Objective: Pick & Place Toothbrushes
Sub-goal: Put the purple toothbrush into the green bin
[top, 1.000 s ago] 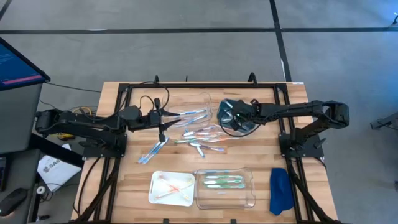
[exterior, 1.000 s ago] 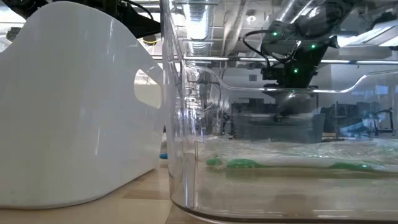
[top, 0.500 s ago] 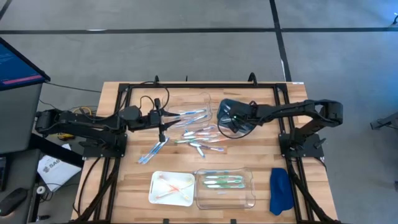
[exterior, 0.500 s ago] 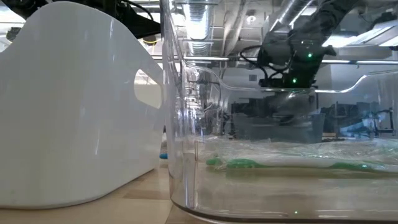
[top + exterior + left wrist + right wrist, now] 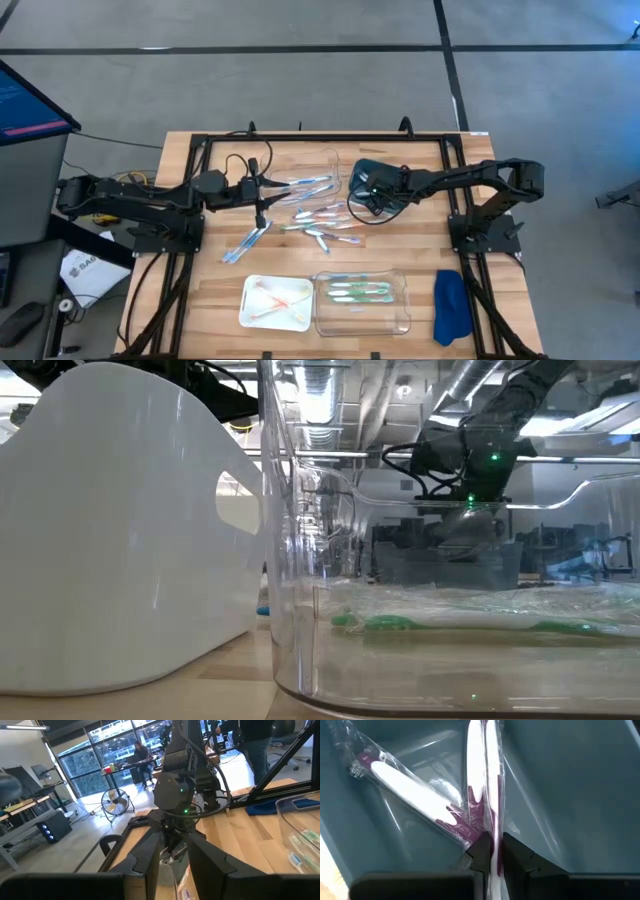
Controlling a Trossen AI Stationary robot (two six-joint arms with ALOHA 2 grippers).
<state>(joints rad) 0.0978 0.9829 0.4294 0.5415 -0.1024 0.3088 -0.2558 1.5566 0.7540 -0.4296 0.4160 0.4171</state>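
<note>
Seen from above, the right end effector [image 5: 367,190] reaches toward 9 o'clock over a dark blue-grey tray [image 5: 392,168] at the upper middle of the desk [image 5: 180,300]. Its wrist camera shows its fingers [image 5: 479,851] drawn narrow and pinching a wrapped purple-and-white toothbrush [image 5: 492,780] at the handle, with a second wrapped purple-and-white brush [image 5: 415,797] lying crossed beside it on the tray floor.

The left end effector [image 5: 262,190] sits toward 9 o'clock of the desk centre, just beside a clear tray [image 5: 325,158] holding blue toothbrushes [image 5: 310,184]; its fingers [image 5: 150,857] stand partly apart with nothing between them.

Loose toothbrushes [image 5: 325,222] in blue, grey and pink lie scattered at the desk's middle, and two blue brushes lie toward 9 o'clock of them. At 6 o'clock a white tray [image 5: 275,302] holds orange-pink brushes, and beside it a clear bin [image 5: 400,305] holds green brushes [image 5: 360,291]. A blue cloth [image 5: 450,305] lies at 4 o'clock
</note>
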